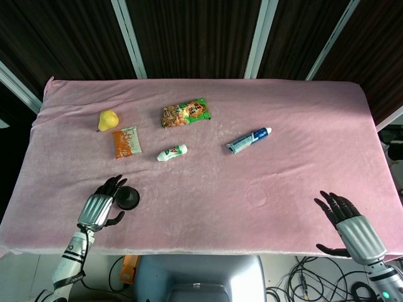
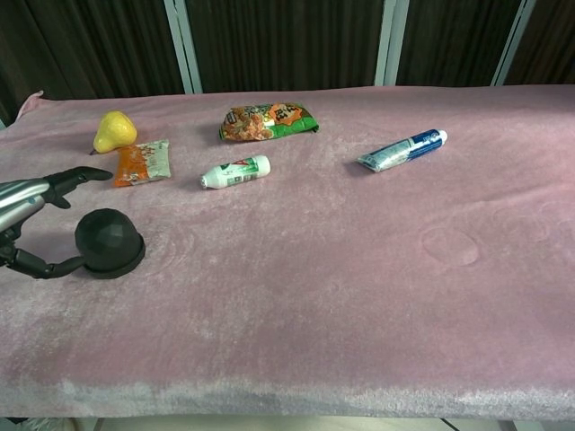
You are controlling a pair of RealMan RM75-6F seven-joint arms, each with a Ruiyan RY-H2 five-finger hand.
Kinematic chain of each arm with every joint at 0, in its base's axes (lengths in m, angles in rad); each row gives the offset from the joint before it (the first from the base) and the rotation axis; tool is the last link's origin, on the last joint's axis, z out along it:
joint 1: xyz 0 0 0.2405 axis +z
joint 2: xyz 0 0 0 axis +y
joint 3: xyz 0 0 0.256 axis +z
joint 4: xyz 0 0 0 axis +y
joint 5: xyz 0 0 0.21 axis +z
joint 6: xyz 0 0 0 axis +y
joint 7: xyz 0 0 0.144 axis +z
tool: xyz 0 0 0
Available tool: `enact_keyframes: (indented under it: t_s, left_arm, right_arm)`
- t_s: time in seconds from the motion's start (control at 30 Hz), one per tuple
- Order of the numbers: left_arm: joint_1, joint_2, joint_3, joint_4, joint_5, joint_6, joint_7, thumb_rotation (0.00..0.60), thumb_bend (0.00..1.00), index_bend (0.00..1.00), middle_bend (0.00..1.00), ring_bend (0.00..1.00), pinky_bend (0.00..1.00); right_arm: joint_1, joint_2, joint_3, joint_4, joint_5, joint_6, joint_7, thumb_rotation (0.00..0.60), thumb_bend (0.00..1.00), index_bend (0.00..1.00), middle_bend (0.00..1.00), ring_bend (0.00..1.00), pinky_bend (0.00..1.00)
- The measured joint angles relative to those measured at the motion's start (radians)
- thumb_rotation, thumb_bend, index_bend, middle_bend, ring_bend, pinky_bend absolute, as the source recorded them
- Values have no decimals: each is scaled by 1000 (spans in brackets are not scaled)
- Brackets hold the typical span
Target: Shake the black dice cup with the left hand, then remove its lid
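The black dice cup [image 1: 128, 197] [image 2: 110, 242], a dark faceted dome on a round base, stands near the table's front left. My left hand [image 1: 101, 206] [image 2: 34, 215] sits just to its left with fingers spread; the thumb reaches up against the cup's base, the other fingers stretch above it, and nothing is gripped. My right hand [image 1: 348, 227] hovers open at the front right corner in the head view, far from the cup, and is out of the chest view.
On the pink cloth [image 1: 283, 176] lie a yellow pear [image 1: 107, 119], an orange sachet [image 1: 126, 141], a small white bottle [image 1: 172, 152], a green-orange snack bag [image 1: 186, 112] and a blue-white tube [image 1: 248, 139], all behind the cup.
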Motion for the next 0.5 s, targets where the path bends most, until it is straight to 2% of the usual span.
enact_keyframes:
  t_s: [0.5]
  left_arm:
    - [-55,-15,-20,74,-93,-155,-136,600,307,55,0,8,201]
  right_arm:
    - [3,3,-3,2,-5,-2,6,600,0,0,0,65,248]
